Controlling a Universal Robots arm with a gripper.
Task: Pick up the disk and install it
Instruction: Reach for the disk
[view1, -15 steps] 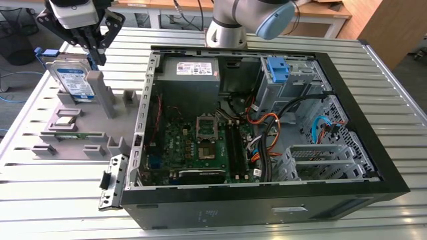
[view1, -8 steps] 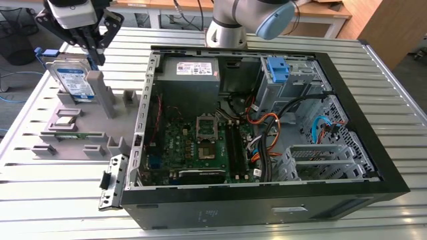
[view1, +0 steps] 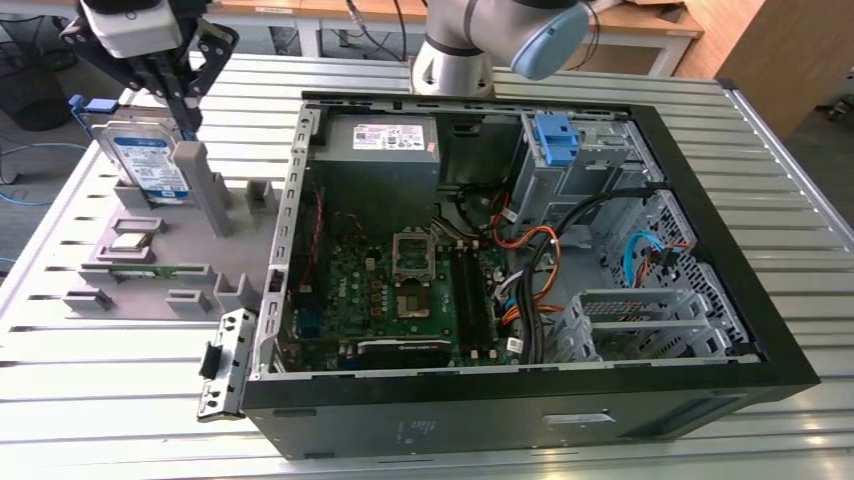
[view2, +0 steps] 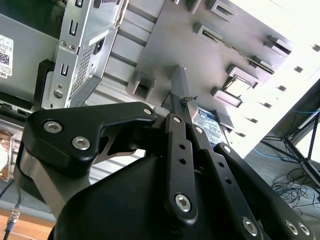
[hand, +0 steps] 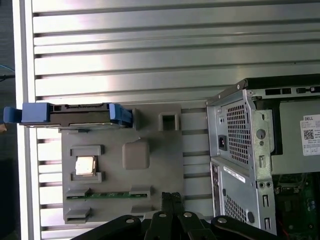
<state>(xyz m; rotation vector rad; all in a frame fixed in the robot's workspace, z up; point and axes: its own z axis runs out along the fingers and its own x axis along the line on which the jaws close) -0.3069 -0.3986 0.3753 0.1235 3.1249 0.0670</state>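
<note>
Working over a slatted metal table (view1: 747, 170), with an open PC case (view1: 534, 250) lying on it and a grey holder (view1: 160, 270) set beside that. Hanging the claw (view1: 187, 118) above the holder, fingertips (view2: 176, 107) drawn together in the second wrist view and clamping nothing. Finding the disk (view1: 144, 160) just below the claw and a little to one side, standing on edge in the holder, blue bracket around it, apparently clear of the fingers. Placing the case well away from the claw, beyond the holder.

Judging the step in hand as the approach for the pick: disk not yet lifted, nothing yet installed. Calling, on that reading, for parting the fingers, lining them up across the disk's thin top edge and descending squarely, while minding the grey post (view1: 191, 175) just beside the disk.
</note>
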